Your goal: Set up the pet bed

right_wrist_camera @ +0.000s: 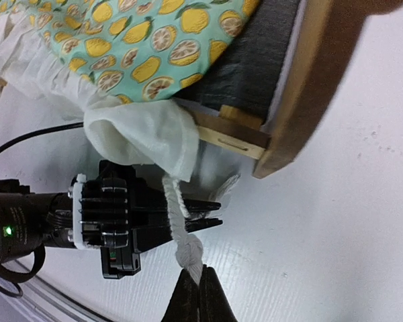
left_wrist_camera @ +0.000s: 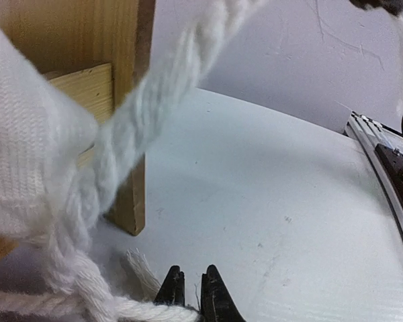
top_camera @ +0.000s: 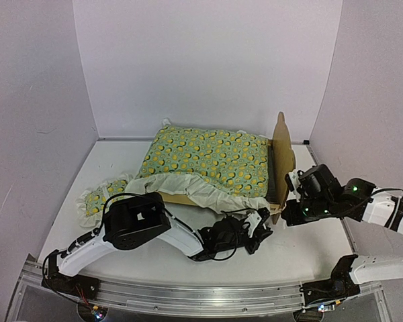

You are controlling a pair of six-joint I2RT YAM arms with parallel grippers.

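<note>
White cord (right_wrist_camera: 173,194) runs from my right tool (right_wrist_camera: 195,274), pinching it, toward the pet bed (right_wrist_camera: 299,100); left tool (left_wrist_camera: 193,270), nearly pressed together, sits alongside.

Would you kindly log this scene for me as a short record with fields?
pet bed: on the table, mostly covered
quilt: spread over the bed
pillow: on the table, left of the bed
white cord: hangs from the quilt's near ruffle
left gripper: fingers closed on the cord
right gripper: fingers closed on the cord, further along
</note>
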